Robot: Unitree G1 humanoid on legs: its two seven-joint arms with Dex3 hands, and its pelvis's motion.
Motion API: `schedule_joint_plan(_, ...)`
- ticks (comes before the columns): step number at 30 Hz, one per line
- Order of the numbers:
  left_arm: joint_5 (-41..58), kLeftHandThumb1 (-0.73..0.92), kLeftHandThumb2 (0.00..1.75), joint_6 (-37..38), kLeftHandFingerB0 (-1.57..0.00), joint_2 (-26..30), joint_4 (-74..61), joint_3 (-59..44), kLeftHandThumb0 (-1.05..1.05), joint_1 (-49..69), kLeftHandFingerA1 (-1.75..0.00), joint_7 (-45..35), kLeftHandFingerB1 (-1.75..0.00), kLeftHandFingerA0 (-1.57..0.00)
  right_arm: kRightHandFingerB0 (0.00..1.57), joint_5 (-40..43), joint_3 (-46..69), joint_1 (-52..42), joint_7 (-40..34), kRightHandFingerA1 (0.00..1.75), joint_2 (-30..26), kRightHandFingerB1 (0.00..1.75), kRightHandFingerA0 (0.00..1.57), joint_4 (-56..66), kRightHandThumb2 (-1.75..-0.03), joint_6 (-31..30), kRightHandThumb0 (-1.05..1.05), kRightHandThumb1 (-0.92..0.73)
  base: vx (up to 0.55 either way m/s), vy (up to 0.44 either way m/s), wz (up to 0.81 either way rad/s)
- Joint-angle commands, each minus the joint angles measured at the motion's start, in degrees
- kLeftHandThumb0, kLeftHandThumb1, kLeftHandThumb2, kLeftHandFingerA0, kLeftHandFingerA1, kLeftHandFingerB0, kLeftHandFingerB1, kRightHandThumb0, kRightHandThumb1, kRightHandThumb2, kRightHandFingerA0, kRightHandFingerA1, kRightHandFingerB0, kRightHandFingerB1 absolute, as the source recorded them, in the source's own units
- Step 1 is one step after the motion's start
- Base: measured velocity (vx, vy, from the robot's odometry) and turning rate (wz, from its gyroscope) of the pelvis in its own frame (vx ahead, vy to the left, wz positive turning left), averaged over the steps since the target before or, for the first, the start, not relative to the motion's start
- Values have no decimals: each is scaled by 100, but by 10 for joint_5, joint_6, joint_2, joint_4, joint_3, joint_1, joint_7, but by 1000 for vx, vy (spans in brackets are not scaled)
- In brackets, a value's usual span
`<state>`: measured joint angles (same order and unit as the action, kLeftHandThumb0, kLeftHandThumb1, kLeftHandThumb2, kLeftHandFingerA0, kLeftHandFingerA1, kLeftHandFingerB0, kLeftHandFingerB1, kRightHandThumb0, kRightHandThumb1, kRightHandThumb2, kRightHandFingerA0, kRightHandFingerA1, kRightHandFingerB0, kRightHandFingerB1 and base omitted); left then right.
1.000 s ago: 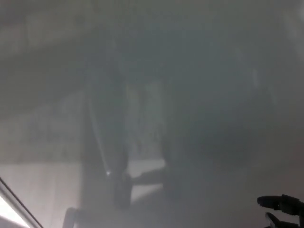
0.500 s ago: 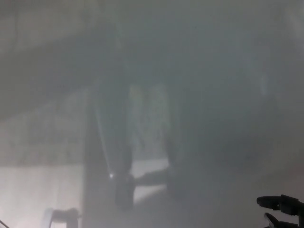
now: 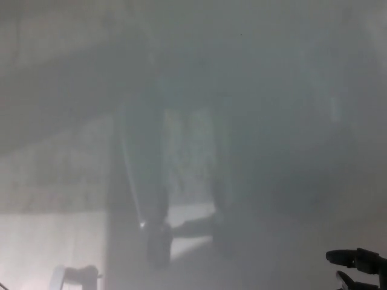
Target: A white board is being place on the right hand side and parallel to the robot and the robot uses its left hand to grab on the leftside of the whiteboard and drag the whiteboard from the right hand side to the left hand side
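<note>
The whiteboard (image 3: pixel 254 121) fills nearly the whole head view as a glossy grey surface, and none of its edges show. Dim, blurred reflections lie across it, among them a dark upright shape (image 3: pixel 151 199) near the middle. My right hand (image 3: pixel 358 266) pokes in at the bottom right corner, in front of the board. Its black fingers are spread with nothing between them. My left hand does not show. A faint pale shape (image 3: pixel 75 275) at the bottom left looks like a reflection, and I cannot make out what it is.
A lighter patch (image 3: pixel 48 241) covers the board's lower left part. Nothing beyond the board's surface can be seen.
The bright slanted strip at the bottom left corner has slid out of the picture. The reflections have drifted a little right, and more of the faint pale shape shows low on the left. My right hand has stayed put.
</note>
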<state>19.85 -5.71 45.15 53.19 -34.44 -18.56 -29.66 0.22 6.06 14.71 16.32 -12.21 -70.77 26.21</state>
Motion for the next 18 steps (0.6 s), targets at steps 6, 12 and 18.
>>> schedule_joint_plan(6, 15, 44, 93, 12, 0, 24, -11, 15, -26, -5, -49, -117, -46, -1, 55, 0, 5, -1, -5, 75, -1, 59, 88, -3, -91, 1, -48, -53, 0, 0, 0)
schedule_joint_plan(12, 0, 42, 78, 81, 0, 39, 5, 31, -69, 21, 0, -158, -21, 0, 55, 3, 8, -3, -4, 74, 2, 59, 87, -3, -90, -3, -49, -54, 0, 0, 0)
schedule_joint_plan(18, 12, 38, 62, 74, -3, 40, 57, 13, -75, 16, -26, -149, -42, 0, 57, 6, 12, -7, 1, 73, 4, 59, 87, -7, -89, -2, -53, -54, 0, 0, 0)
